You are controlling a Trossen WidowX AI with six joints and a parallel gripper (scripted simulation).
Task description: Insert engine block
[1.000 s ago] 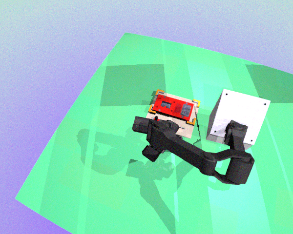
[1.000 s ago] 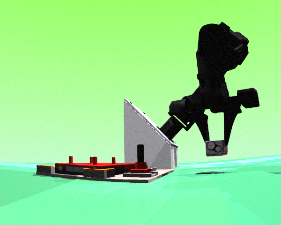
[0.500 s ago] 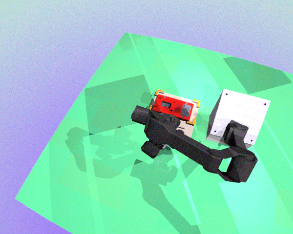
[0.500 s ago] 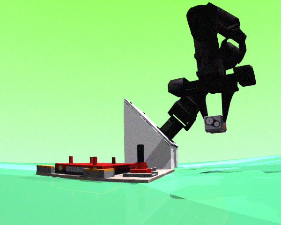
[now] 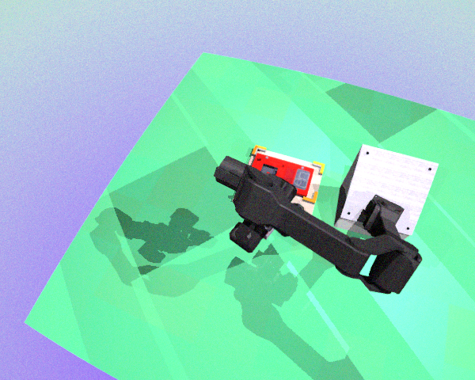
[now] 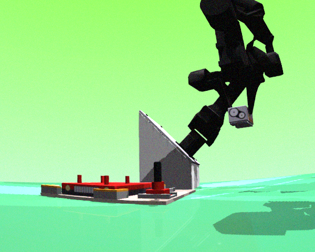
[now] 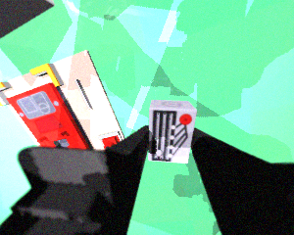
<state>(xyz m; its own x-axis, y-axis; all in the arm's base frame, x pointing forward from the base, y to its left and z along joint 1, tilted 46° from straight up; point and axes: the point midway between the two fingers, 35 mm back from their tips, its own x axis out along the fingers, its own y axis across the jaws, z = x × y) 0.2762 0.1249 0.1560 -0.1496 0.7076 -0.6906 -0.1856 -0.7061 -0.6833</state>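
The gripper is shut on the engine block, a small grey block with a red disc and dark slots on the face seen in the wrist view. The block hangs in the air, slightly tilted in the exterior view, beside the base plate and well above its level. The red car body lies flat on the pale base plate. Its dark opening shows near one end, partly hidden by the arm. The rib cannot be made out.
Yellow-topped corner brackets surround the car body. A black upright post on a red foot stands on the plate, and short red pegs rise from the car. The arm's white slanted mount stands beside the plate.
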